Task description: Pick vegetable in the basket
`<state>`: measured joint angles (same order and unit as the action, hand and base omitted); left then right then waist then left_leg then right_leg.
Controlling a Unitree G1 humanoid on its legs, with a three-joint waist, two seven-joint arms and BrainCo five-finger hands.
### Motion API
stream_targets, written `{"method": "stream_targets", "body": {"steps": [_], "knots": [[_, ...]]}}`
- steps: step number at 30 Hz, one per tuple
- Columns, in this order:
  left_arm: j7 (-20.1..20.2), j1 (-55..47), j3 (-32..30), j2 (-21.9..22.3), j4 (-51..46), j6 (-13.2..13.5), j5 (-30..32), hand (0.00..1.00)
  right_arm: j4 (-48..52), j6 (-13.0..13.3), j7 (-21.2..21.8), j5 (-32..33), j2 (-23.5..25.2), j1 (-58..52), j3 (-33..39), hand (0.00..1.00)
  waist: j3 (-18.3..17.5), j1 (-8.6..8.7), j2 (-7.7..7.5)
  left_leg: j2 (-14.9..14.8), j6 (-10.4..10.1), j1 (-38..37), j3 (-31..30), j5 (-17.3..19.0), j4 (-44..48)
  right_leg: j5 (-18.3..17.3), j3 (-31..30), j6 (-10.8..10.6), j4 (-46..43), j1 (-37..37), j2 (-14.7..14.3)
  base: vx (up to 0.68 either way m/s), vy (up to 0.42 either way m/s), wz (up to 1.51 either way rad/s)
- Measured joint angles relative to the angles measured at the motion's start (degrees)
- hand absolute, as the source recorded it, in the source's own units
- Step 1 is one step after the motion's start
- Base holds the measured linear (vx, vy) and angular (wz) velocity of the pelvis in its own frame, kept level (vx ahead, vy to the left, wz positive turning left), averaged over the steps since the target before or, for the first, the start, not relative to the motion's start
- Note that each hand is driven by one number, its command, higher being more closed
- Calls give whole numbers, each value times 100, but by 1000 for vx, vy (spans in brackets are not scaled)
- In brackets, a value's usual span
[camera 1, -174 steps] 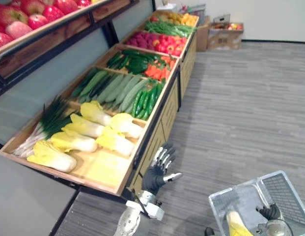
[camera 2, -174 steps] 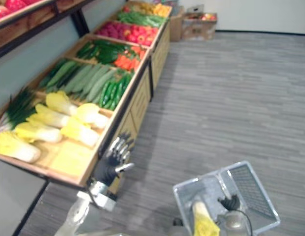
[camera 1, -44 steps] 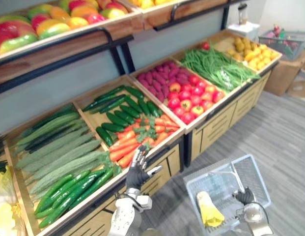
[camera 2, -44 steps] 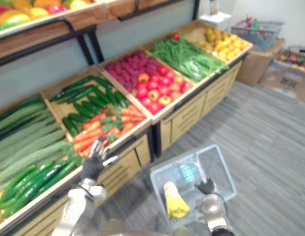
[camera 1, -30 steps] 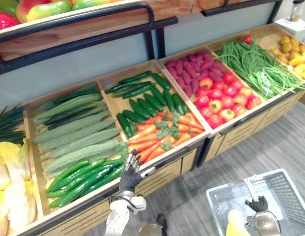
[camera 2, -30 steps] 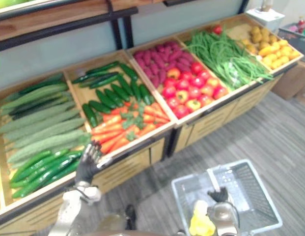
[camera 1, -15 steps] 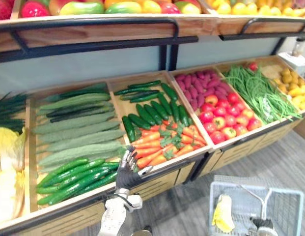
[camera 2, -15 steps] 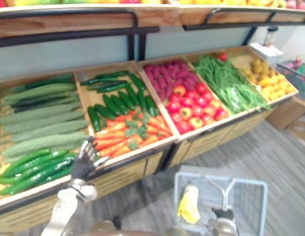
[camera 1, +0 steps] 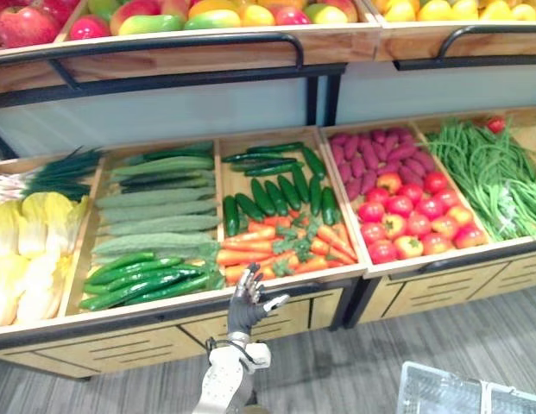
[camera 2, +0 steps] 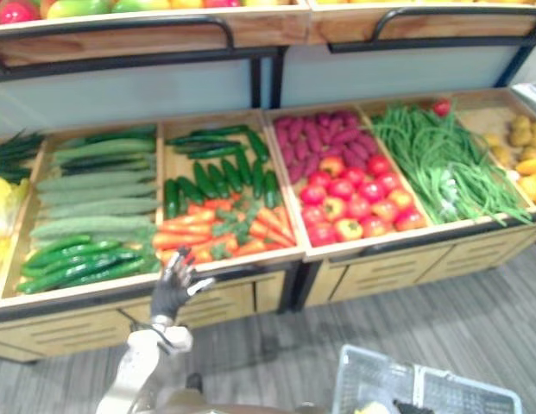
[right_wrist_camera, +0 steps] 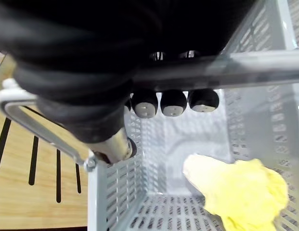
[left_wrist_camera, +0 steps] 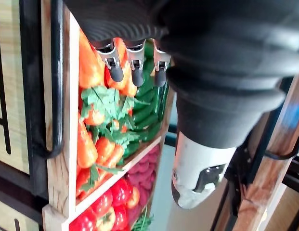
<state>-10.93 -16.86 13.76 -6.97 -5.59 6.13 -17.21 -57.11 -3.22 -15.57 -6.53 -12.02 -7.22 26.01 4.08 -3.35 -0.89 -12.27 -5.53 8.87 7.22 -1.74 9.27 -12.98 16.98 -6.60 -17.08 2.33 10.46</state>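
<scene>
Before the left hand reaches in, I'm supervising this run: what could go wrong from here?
The open left hand sits low by the bin's rail; reaching for the carrots may catch it. The carrots lie packed among leafy tops, so lifting one could drag neighbours out. The basket hangs from the right hand; leaning may swing it.

A wooden display stand (camera 1: 164, 310) runs across the scene, split by wooden dividers into slanted bins. Spring onions (camera 1: 52, 172) lie in the far left bin, purple sweet potatoes (camera 1: 371, 155) sit above red tomatoes (camera 1: 406, 224) in another, and green beans (camera 1: 492, 172) fill the next to the right. Pale drawer fronts (camera 1: 104, 349) with dark slots line the stand's base. Above a grey-blue back panel (camera 1: 164, 112), an upper shelf (camera 1: 207, 59) behind a black rail (camera 1: 164, 45) carries apples (camera 1: 17, 21), mangoes (camera 1: 147, 19) and lemons (camera 1: 440, 10). Grey striped floor (camera 1: 337, 379) lies in front.
</scene>
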Motion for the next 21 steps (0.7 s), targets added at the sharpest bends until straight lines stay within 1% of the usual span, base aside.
{"method": "stream_targets", "body": {"steps": [2, 3, 4, 5, 7, 8, 10, 11, 12, 16, 21], "knots": [[-14, 0, -129, 53, -6, 1, -1, 0, 49, -7, -22, -44, -6, -30, -184, 100, -29, 27, 37, 105, -115, -19, -20, 75, -87, 88, 4, -141, 160, -58, 66, 32, 77, 4], [-17, 0, -152, 53, -8, -2, -1, 0, 52, -8, -11, -43, 14, -32, -212, 100, -54, 38, 15, 174, -122, -18, 2, 60, -169, 159, 0, -196, 267, -67, 96, 59, 131, 11], [-22, -16, -178, 57, -55, -4, -1, 0, 55, -4, -1, -41, 31, -22, -228, 100, -95, 99, 50, 279, -91, -22, -3, 4, -310, 294, 36, -274, 473, -131, 169, 76, 175, 19], [-27, -22, -178, 61, -83, -10, -1, 0, 58, -1, 3, -39, 41, -20, -227, 100, -98, 146, 35, 341, -64, -23, -17, -49, -407, 393, 94, -299, 615, -186, 203, 82, 178, 31], [-27, -20, -174, 40, -110, -31, -1, 0, 71, -1, 22, -37, 68, -45, -193, 100, -101, 170, -28, 575, 18, -233, -42, -316, -948, 586, 194, -387, 974, -344, 325, 68, 135, 24], [-20, -18, -174, 19, -113, -63, -1, 0, 76, -2, 23, -37, 70, -59, -165, 100, -105, 167, -39, 667, 53, -363, -44, -427, -1197, 627, 219, -420, 1045, -417, 376, 64, 102, 12], [1, -16, -174, -15, -138, -126, 0, 0, 103, -2, 45, -9, 71, -64, -161, 100, -108, 169, -38, 760, 94, -533, -72, -547, -1469, 638, 274, -439, 1099, -511, 437, 49, 70, 16], [3, -10, -174, -26, -156, -135, 0, 0, 109, -2, 82, 0, 71, -67, -161, 100, -104, 178, -44, 786, 95, -547, -109, -549, -1474, 638, 310, -439, 1110, -557, 454, 29, 44, 14], [127, -39, -188, -229, 40, -176, 0, 0, 68, 99, 247, 323, 529, 589, -560, 100, -54, 311, -139, 562, -48, -638, -130, -500, -1517, 688, 422, -364, 1507, -861, 130, 13, 18, 7], [128, -39, -192, -228, 52, -176, 0, 0, 68, 99, 247, 323, 529, 589, -558, 100, -54, 310, -139, 563, -49, -638, -130, -500, -1517, 688, 422, -364, 1507, -861, 130, 0, 0, 0], [134, -40, -430, -222, 639, -172, -2, 0, 67, 104, 250, 407, 528, 575, -492, 100, -52, 317, -139, 568, -53, -641, -127, -496, -1517, 689, 408, -365, 1500, -853, 140, 0, 0, 0]]}}
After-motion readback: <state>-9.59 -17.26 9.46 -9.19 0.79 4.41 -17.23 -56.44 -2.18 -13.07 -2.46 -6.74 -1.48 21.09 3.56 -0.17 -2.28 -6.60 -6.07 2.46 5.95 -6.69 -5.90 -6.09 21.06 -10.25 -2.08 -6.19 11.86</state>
